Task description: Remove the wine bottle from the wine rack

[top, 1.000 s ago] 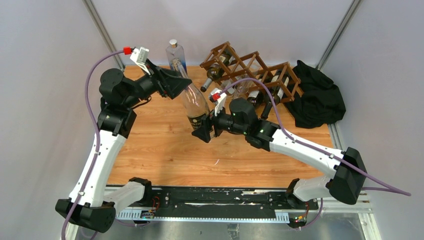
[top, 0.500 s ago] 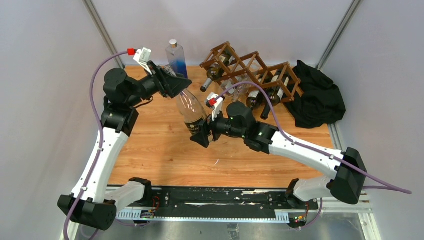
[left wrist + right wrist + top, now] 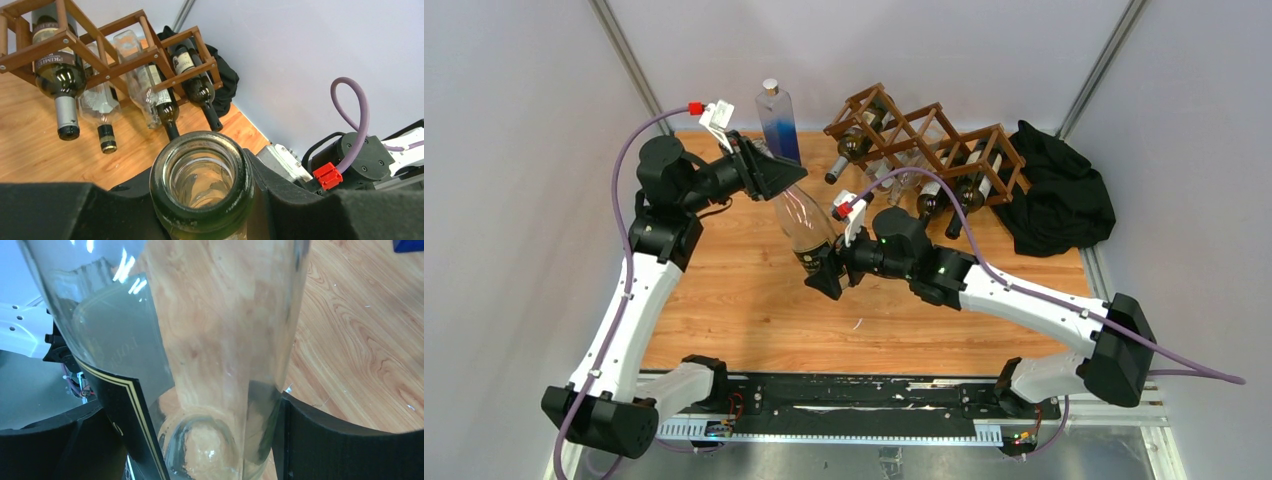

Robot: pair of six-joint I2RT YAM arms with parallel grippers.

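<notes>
The left gripper (image 3: 782, 180) is clamped round the neck of the clear glass wine bottle (image 3: 804, 222), just under its open, green-tinged mouth. The left wrist view shows that mouth wedged between the two black fingers. The right gripper (image 3: 827, 272) pinches the other end, with its fingers on either side of the thick base, beside the black, gold-edged label. The bottle therefore hangs tilted in the air between the two pincers, neck toward the left one and base toward the right. It does not touch the pale wooden table top (image 3: 744, 300) beneath them.

Over the last second both pincers have drawn the bottle nearer the arm bases. Its neck had crossed in front of the tall square blue-tinted bottle (image 3: 777, 125) standing behind the left gripper, and now shows below it in the top view.

The brown wooden lattice wine rack (image 3: 66, 36) sits beyond and to the right of both grippers, well apart from the held bottle. Several other bottles rest in its diamond openings, necks pointing toward the pincers. Farther right lies the black cloth heap (image 3: 1059, 195).

The widening gap suggests the removal itself is done and the bottle is out of the rack. What remains is probably to set it down on the table.
</notes>
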